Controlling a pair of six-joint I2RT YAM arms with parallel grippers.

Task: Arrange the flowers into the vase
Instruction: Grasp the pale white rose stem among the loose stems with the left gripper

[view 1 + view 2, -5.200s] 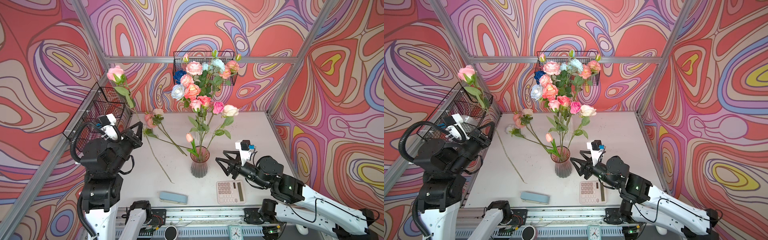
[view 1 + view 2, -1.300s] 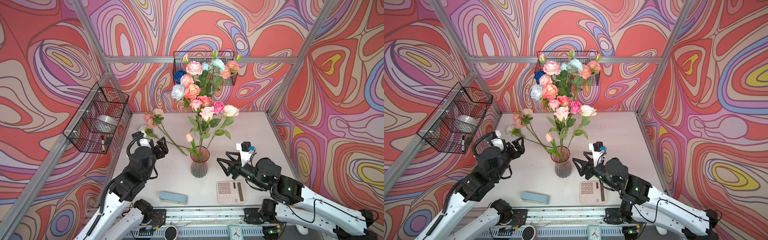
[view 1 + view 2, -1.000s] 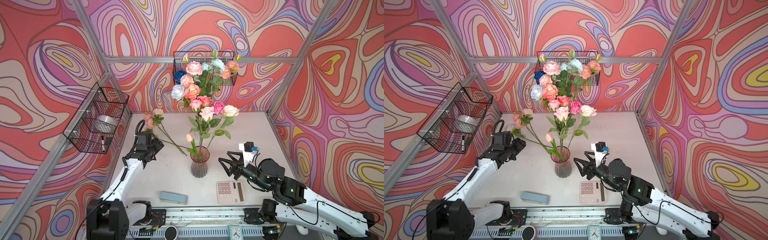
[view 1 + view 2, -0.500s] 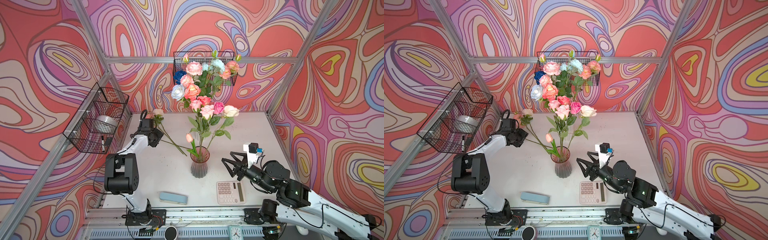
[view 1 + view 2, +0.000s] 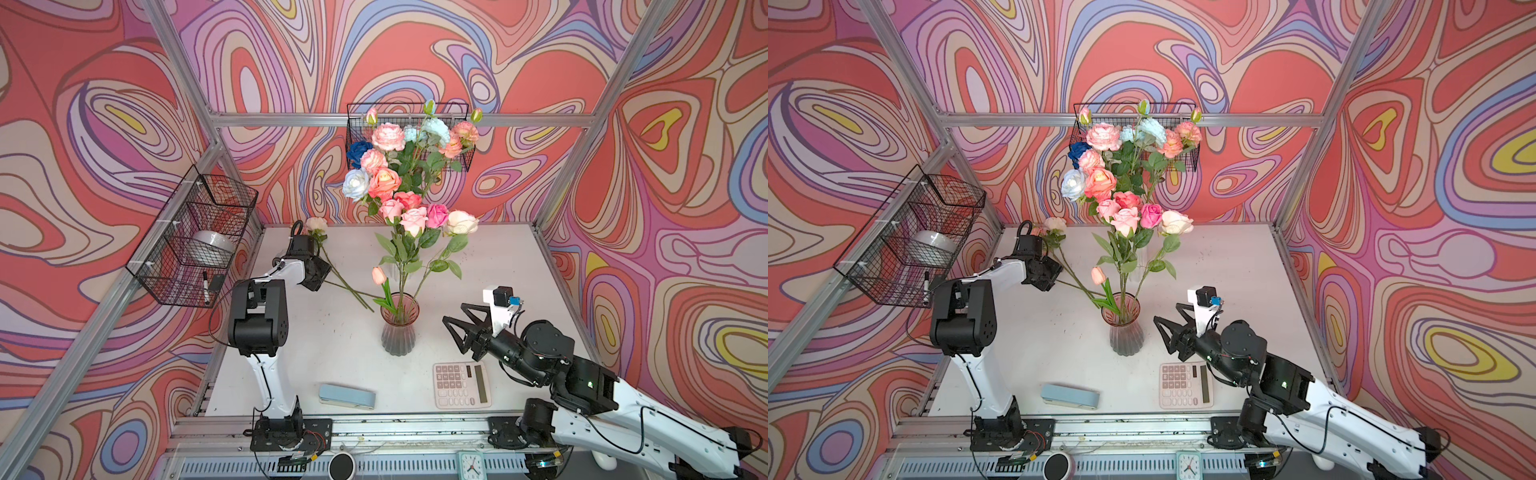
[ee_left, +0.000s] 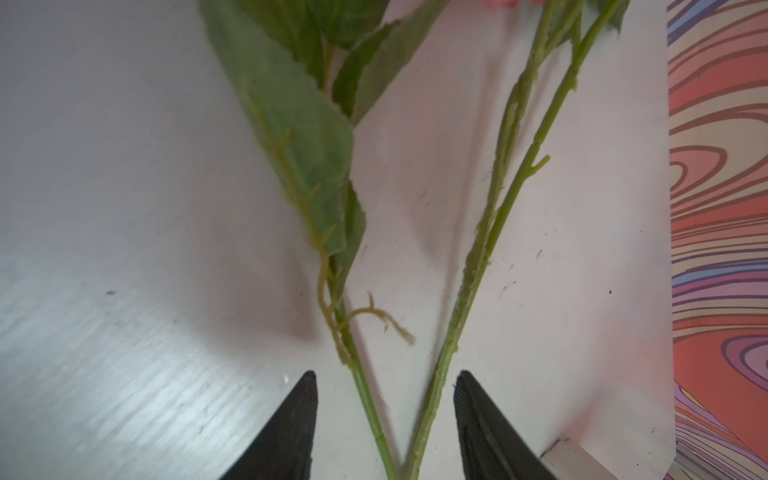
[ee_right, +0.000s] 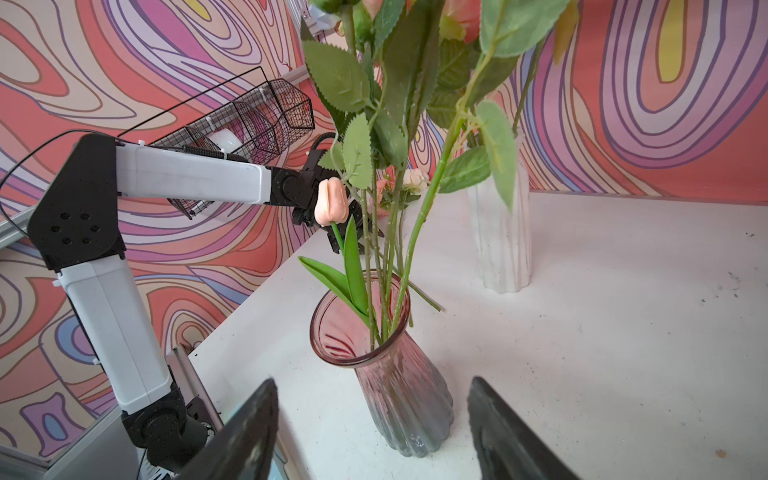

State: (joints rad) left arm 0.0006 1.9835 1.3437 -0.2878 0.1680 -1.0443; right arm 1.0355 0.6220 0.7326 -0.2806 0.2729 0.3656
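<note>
The left gripper [image 6: 385, 376] sits low over the surface [image 5: 498, 266] toward its far left corner. Its jaws are apart and straddle the two loose flowers [image 6: 299, 158] that lie flat there: the leafy stem [image 6: 362, 386] and the bare stem [image 6: 434, 386] both run between the fingertips and converge deeper inside, and neither is pinched yet. That is the main hazard, because jaws closing here would likely catch both stems together, or clamp one and drag the other, so a clean single pickup fails and a flower may drop partway. The big leaf and stray fibre on the leafy stem could also snag. In both top views the cream rose [image 5: 316, 224] lies by the back wall while the stem ends reach close to the glass vase [image 5: 398, 332]. A lift that swings those long stems could, I judge, knock the vase or rake the standing flowers [image 5: 415, 216] and the short tulip [image 7: 331, 201] askew, and the top-heavy bunch looks easy to tip. The right gripper [image 7: 372, 381] hovers beside the glass vase, jaws wide apart and empty. A careless move there could bump it, or the white vase [image 7: 500, 232] behind.
</note>
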